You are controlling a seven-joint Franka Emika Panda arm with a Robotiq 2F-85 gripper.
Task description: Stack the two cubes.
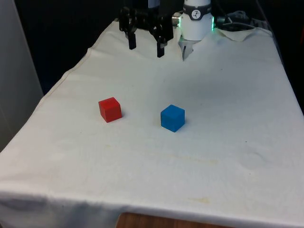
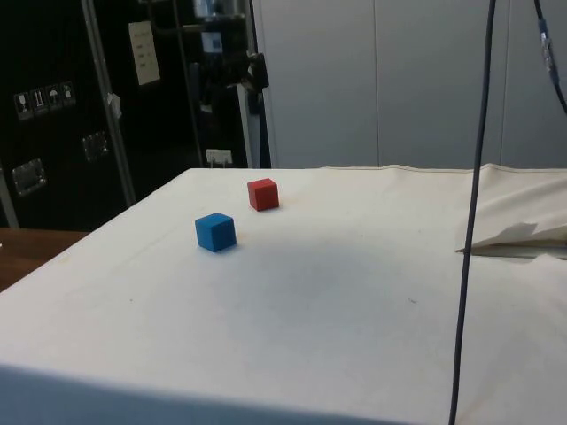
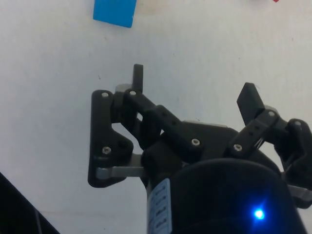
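Note:
A red cube [image 1: 110, 109] sits on the white cloth toward the front view's left. A couple of cube widths from it, toward the front view's right, rests a blue cube [image 1: 172, 118]. In the side view the blue cube [image 2: 215, 232] is nearer and the red cube [image 2: 263, 194] lies behind it. My gripper [image 1: 146, 48] hangs open high above the table's far end, well behind both cubes, with nothing between its fingers. In the wrist view the gripper [image 3: 194, 85] points down at bare cloth, the blue cube [image 3: 114, 12] lying ahead of it.
The white cloth [image 1: 199, 161] [image 1: 240, 33] covers the whole table and is rumpled near the robot's base. A dark cable [image 2: 474, 212] hangs down in the side view. The table's edges drop off on both sides.

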